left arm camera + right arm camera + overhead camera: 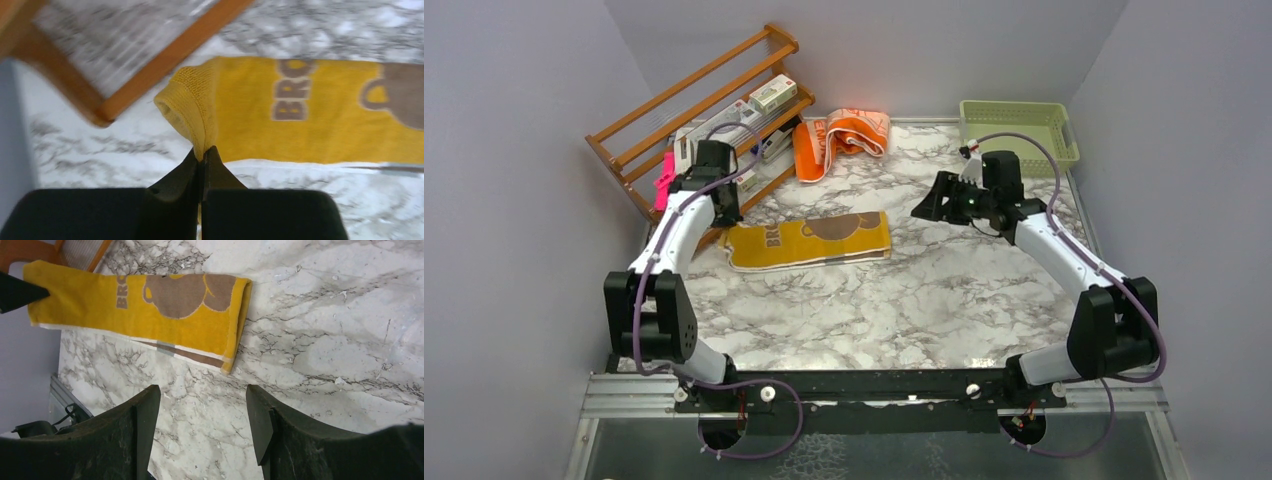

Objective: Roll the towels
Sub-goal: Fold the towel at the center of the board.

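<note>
A mustard-yellow towel with a brown bear print and brown lettering lies folded in a long strip on the marble table. My left gripper is shut on its left end, and the pinched corner of the yellow towel puckers up at the closed tips of the left gripper. An orange and pale peach towel lies crumpled at the back, by the rack. My right gripper hangs open above the table, right of the yellow towel, and the right gripper holds nothing.
A wooden rack with boxes leans at the back left, close to the left gripper; its frame is just beyond the pinched corner. A pale green basket stands at the back right. A pink object sits on the rack.
</note>
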You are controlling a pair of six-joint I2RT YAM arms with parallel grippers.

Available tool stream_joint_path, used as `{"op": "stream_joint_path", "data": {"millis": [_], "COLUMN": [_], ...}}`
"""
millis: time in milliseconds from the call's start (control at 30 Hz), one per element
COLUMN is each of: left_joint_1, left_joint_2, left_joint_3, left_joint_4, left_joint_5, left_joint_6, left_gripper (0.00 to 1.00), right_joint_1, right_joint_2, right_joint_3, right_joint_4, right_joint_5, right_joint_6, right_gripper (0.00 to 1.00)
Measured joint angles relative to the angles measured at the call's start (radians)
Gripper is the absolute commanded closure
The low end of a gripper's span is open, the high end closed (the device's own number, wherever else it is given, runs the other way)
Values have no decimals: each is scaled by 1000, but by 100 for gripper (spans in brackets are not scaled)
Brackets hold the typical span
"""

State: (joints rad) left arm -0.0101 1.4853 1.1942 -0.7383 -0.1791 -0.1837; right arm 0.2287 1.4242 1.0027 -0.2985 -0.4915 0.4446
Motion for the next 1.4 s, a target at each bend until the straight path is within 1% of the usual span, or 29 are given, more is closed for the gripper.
{"op": "stream_joint_path", "data": {"millis": [67,200,300,467,633,767,967,1167,1333,1367,1400], "left_joint_1": [-51,-216,-319,-420,-494,-536,-562,-560,-560,-560,-560], "left_joint_2": [48,163,255,422,561,618,631,644,686,693,698], "left_joint_3": [48,163,260,394,496,564,623,635,634,634,634], "left_joint_4": [-2,-12,-14,-12,-16,-20,-13,3,19,23,25], "left_joint_5": [53,130,179,248,275,298,333,349,348,348,348], "left_joint_6": [-24,-69,-109,-184,-240,-275,-314,-343,-365,-369,-373], "left_gripper": [100,100,100,100,100,100,100,100,100,98,93], "right_joint_1": [6,12,13,13,13,13,13,13,13,13,13], "right_joint_2": [7,18,34,55,71,81,99,105,105,105,105], "right_joint_3": [14,39,53,55,56,56,56,56,56,55,55], "right_joint_4": [-10,-32,-44,-51,-51,-53,-53,-53,-53,-53,-53], "right_joint_5": [0,2,4,8,9,10,11,11,11,11,11], "right_joint_6": [-5,-10,-17,-26,-32,-34,-41,-48,-50,-50,-50], "right_gripper": [36,36,36,36,36,36,36,36,36,35,35]}}
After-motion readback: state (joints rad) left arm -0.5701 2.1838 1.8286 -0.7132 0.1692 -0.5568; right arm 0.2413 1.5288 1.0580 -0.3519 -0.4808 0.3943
